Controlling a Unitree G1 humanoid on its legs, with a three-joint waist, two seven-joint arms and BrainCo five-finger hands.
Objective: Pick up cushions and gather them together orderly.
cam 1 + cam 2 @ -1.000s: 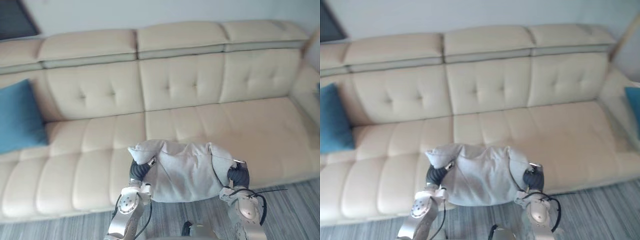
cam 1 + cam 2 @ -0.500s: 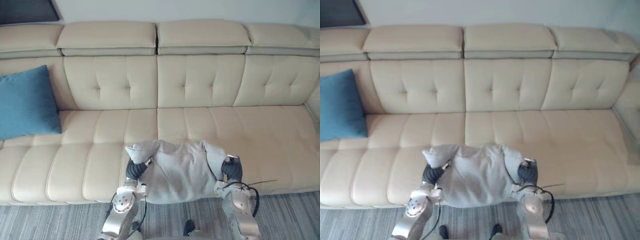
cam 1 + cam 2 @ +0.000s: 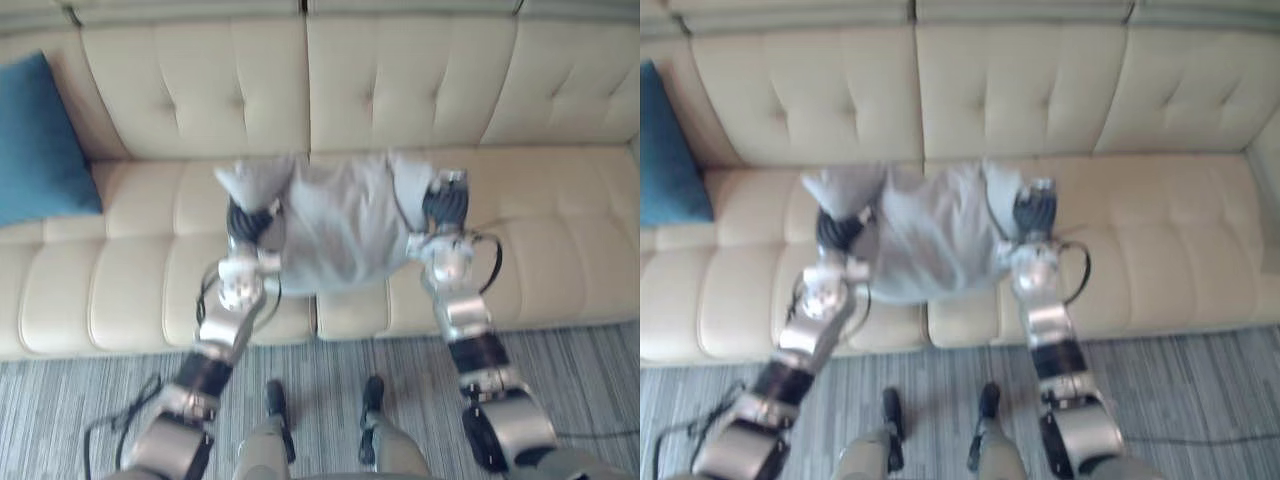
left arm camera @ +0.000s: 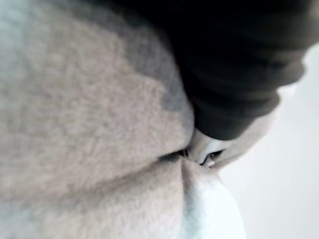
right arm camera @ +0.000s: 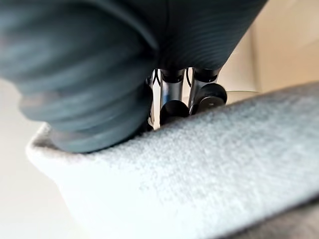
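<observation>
1. Spanning the gap between left hand and right hand, the grey cushion hangs above the cream sofa seat.
2. Both hands are clenched.
3. Risk: the soft cushion slips out if either hand eases, dropping onto the sofa seat.
4. Risk: set down here, it lies well apart from the blue cushion, leaving the pair ungathered.

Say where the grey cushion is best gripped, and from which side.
By its two far corners, the left robot hand from the left, the right robot hand from the right: the grey cushion is wide and soft, so a one-sided hold would likely let it sag.
</observation>
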